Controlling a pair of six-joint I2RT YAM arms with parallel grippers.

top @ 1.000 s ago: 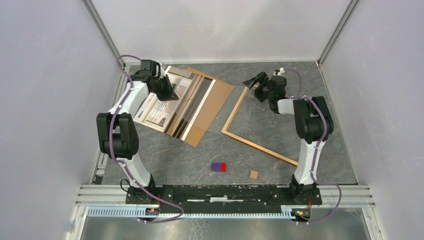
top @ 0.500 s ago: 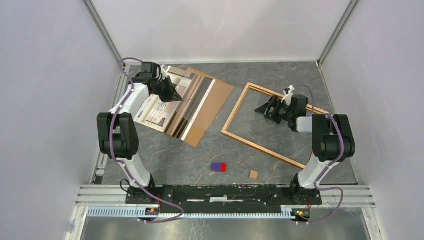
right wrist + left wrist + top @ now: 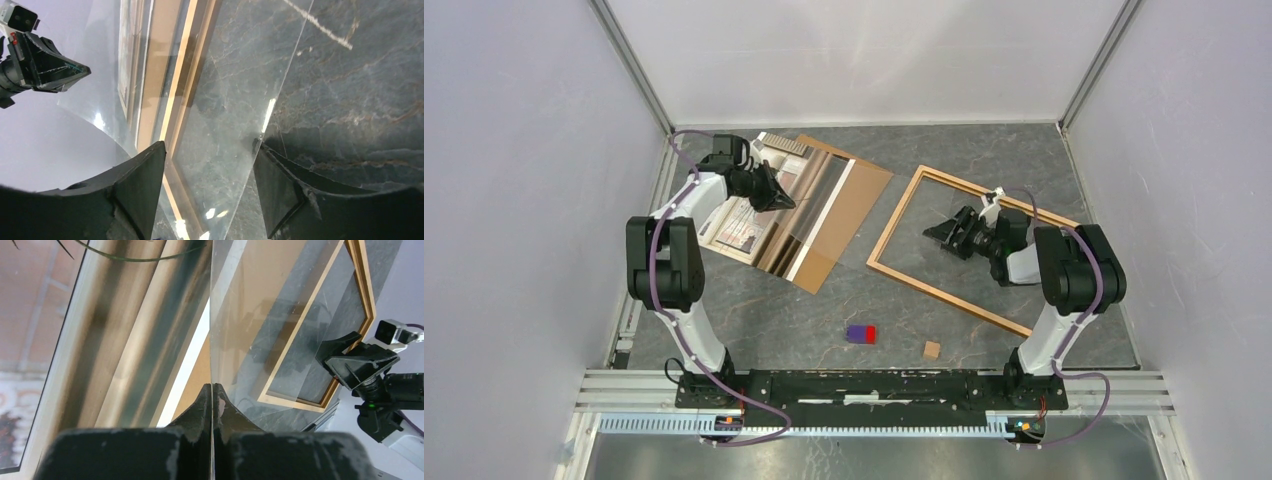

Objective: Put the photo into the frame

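While the photo (image 3: pixel 742 225) lies at the left rear of the table (image 3: pixel 824 320), stacked with a clear sheet (image 3: pixel 809 225) and a brown backing board (image 3: pixel 861 195), the left gripper (image 3: pixel 782 199) is clamped on the sheet's edge. To the right, apart from the photo, the frame (image 3: pixel 895 218) lies flat, bare table showing inside it. The right gripper (image 3: pixel 936 236) hovers over that inner area, jaws apart.

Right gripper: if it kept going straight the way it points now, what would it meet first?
Most likely the clear sheet, whose edge shows between the open jaws of the right gripper; the frame lies beyond. Depth is unclear.
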